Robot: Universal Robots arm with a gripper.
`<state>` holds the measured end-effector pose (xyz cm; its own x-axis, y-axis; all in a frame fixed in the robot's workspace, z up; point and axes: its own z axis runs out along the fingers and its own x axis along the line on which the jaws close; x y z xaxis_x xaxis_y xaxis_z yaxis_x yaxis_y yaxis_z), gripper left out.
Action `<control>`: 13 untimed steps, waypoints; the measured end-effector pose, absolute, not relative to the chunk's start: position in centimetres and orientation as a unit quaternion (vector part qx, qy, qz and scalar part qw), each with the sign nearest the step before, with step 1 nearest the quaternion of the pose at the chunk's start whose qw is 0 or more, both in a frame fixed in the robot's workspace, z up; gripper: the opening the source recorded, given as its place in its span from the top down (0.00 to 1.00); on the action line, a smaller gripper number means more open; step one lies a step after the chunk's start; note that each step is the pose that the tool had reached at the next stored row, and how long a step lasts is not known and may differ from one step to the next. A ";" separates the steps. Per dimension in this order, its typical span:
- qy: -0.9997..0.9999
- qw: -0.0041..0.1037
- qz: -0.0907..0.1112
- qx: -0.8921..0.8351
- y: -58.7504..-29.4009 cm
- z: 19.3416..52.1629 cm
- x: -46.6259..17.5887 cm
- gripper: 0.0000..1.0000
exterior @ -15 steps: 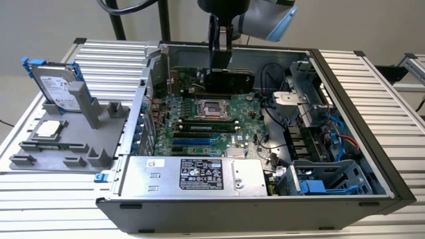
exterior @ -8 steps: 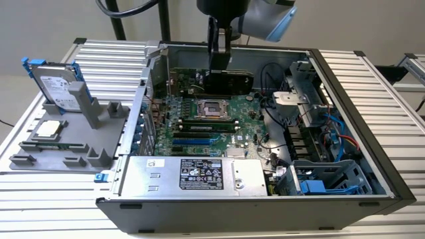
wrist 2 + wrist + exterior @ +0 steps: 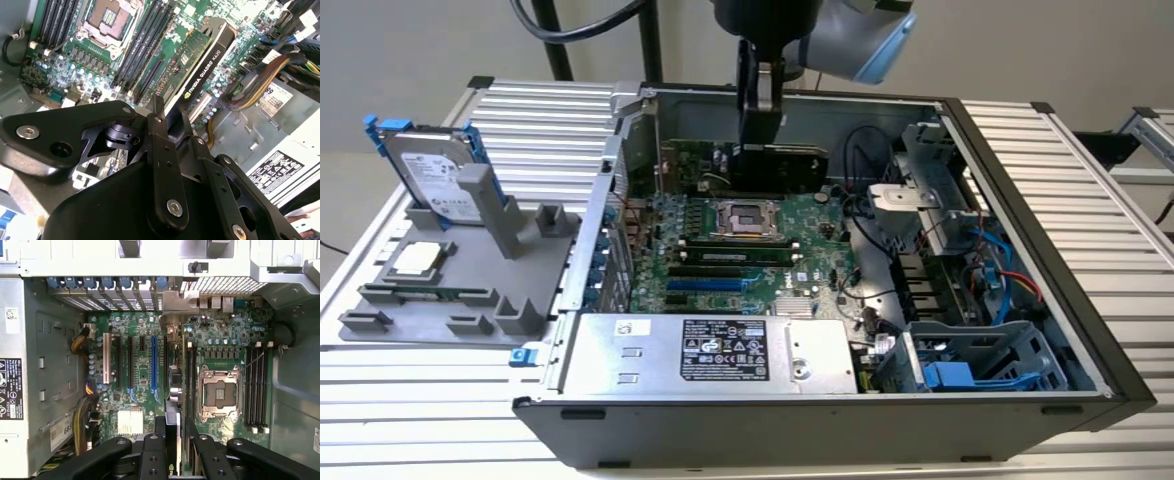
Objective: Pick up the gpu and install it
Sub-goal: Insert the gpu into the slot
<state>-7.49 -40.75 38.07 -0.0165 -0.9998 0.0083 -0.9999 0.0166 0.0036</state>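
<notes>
The gpu (image 3: 794, 170) is hanging at six o'clock from the gripper (image 3: 755, 150), which is clamping it. The arm is pointing straight down.

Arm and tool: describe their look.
The arm is silver-grey with a light blue joint cap; a black cable loops beside it. The tool is matte black: flat linkage bars pinned with silver screws, two narrow fingers.
</notes>
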 end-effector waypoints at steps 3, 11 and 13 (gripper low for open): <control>-0.713 0.004 0.002 0.701 -40.7 37.9 -7.5 1.00; -0.713 0.004 0.002 0.701 -40.7 37.5 -7.5 1.00; -0.713 0.004 0.002 0.701 -40.7 37.5 -7.5 1.00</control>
